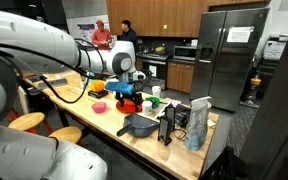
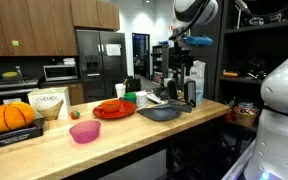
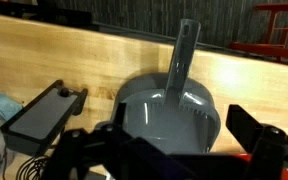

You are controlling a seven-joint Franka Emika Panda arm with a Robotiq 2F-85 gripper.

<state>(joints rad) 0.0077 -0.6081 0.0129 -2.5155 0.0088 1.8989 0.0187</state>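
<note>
Grey pan [image 3: 170, 108] sits flat on the tabletop [image 2: 134, 136], close to a long edge and toward the cluttered end, handle pointing away in the wrist view. The claw [image 3: 164, 132] hangs well above it, released and empty. A descent off-centre could strike the rim, tip the pan, or skid it into the upright black object [image 3: 39, 110] just beside it.

Wooden counter [image 2: 134, 135], grey pan [image 2: 162, 112], pink bowl [image 2: 84, 131]

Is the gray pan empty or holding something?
Empty, as far as shown: the wrist view looks down into the pan and shows only its bare gray bottom. The gripper hides its near edge.
</note>
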